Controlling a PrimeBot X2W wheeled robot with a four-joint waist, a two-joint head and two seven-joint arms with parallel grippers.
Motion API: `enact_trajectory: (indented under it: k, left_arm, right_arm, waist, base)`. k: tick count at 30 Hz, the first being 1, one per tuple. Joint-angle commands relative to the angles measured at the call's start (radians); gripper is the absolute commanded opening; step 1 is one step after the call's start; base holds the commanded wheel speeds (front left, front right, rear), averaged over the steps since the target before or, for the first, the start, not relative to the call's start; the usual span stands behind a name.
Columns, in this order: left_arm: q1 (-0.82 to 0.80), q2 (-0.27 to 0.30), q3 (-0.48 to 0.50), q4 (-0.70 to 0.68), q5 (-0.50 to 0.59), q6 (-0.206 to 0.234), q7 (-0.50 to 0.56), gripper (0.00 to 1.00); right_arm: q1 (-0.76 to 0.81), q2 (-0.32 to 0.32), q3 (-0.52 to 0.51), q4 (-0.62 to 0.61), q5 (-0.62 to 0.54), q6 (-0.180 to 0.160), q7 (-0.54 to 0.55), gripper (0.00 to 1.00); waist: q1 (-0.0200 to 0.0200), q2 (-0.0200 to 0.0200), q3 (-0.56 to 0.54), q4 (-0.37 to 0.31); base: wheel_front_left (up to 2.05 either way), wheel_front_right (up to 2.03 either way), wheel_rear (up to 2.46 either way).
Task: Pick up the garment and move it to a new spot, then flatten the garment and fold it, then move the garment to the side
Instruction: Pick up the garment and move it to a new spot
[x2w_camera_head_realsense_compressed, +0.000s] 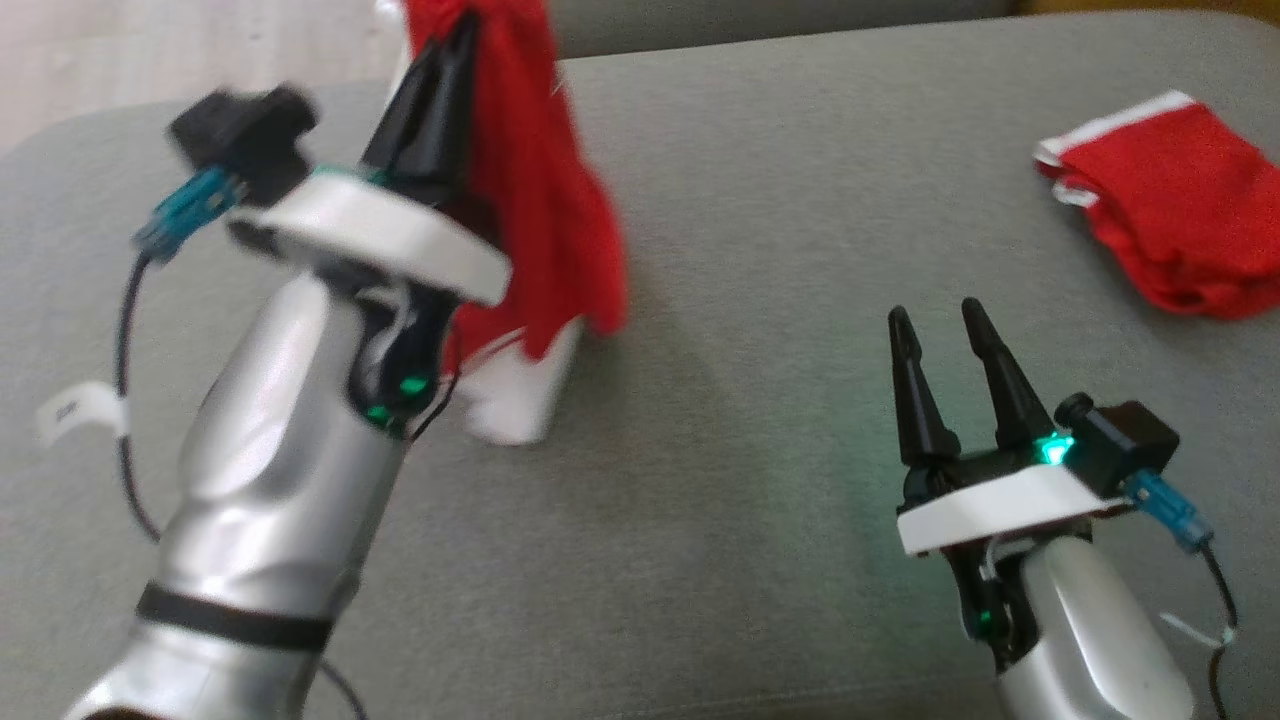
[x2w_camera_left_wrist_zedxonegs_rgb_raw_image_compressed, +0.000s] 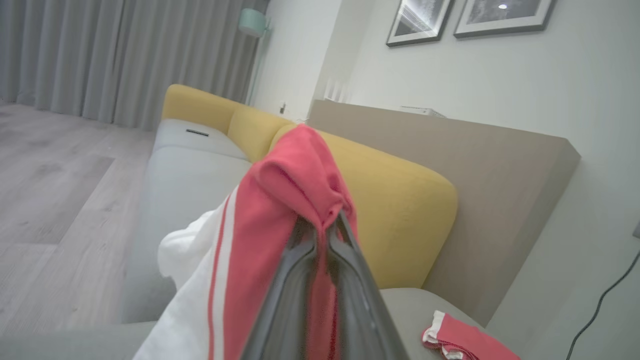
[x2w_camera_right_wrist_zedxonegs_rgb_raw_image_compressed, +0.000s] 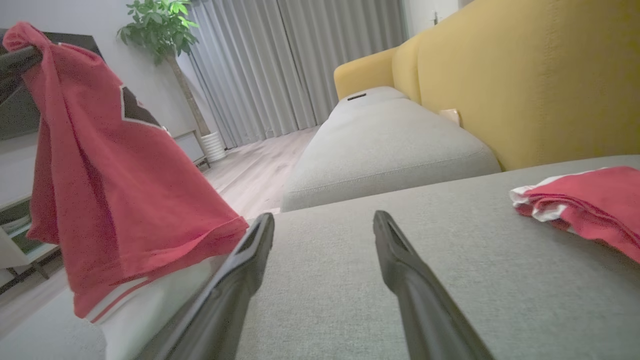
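Observation:
A red and white garment hangs from my left gripper, which is shut on a bunch of its cloth high above the grey sofa seat. Its white lower edge touches the seat. The left wrist view shows the red cloth pinched over the closed fingertips. In the right wrist view the same garment dangles at the left. My right gripper stands open and empty low over the seat at the right, its fingers apart.
A second red and white garment lies folded at the far right of the seat, also seen as a folded bundle. A yellow backrest rises behind the seat. Wooden floor lies beyond the left edge.

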Motion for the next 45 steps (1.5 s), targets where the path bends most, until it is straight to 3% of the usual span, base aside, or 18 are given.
enact_trajectory:
  k: [1,8,13,15,19,23,26,31,37,45]
  left_arm:
    - [-0.097,0.013,0.024,-0.044,0.024,0.009,-0.009,0.00]
    - [-0.196,-0.049,-0.033,0.030,0.128,0.062,-0.048,0.00]
    - [-0.162,-0.068,-0.123,0.118,0.205,0.057,-0.055,0.00]
    - [-0.121,-0.072,-0.180,0.156,0.220,0.037,-0.056,0.98]
    - [-0.045,-0.075,-0.285,0.191,0.205,0.001,-0.056,1.00]
    - [0.006,-0.075,-0.328,0.150,0.164,0.018,-0.056,1.00]
    - [0.029,-0.076,-0.303,0.113,0.161,0.043,-0.056,1.00]
    - [0.072,-0.071,-0.209,0.044,0.191,0.062,-0.056,1.00]
    - [0.220,-0.003,0.016,-0.135,0.273,0.076,-0.056,1.00]
    - [0.466,-0.013,0.220,-0.292,0.355,0.022,-0.056,1.00]
  right_arm:
    - [-0.052,-0.001,0.025,-0.033,0.009,-0.001,-0.013,1.00]
    - [-0.073,-0.001,0.024,-0.061,0.024,-0.001,-0.014,1.00]
    - [-0.068,-0.001,0.017,-0.068,0.017,-0.001,-0.014,1.00]
    - [-0.067,-0.001,0.008,-0.071,0.015,-0.001,-0.014,1.00]
    - [-0.058,-0.001,-0.017,-0.074,0.006,-0.001,-0.014,1.00]
    - [-0.050,-0.001,-0.034,-0.071,-0.008,-0.001,-0.014,1.00]
    - [-0.041,-0.001,-0.043,-0.068,-0.018,-0.001,-0.014,1.00]
    - [-0.025,-0.001,-0.049,-0.055,-0.034,-0.001,-0.014,1.00]
    - [0.009,-0.001,-0.053,-0.039,-0.051,-0.001,-0.014,1.00]
    - [0.042,-0.001,-0.054,-0.034,-0.052,-0.001,-0.014,1.00]
  waist:
    - [0.0000,0.0000,0.007,-0.041]
    - [0.0000,0.0000,0.027,-0.105]
    - [0.0000,0.0000,0.040,-0.117]
    - [0.0000,0.0000,0.043,-0.114]
    - [0.0000,0.0000,0.039,-0.095]
    - [0.0000,0.0000,0.027,-0.061]
    - [0.0000,0.0000,0.015,-0.025]
    - [0.0000,0.0000,-0.005,0.017]
    - [0.0000,0.0000,-0.038,0.069]
    - [0.0000,0.0000,-0.064,0.092]
  base:
    - [0.00,0.00,0.00]
    - [0.00,0.00,0.00]
    - [0.00,0.00,0.00]
    - [0.00,0.00,0.00]
    - [0.00,0.00,0.00]
    - [0.00,0.00,0.00]
    - [0.00,0.00,0.00]
    - [0.00,0.00,0.00]
    - [0.00,0.00,0.00]
    - [0.00,0.00,0.00]
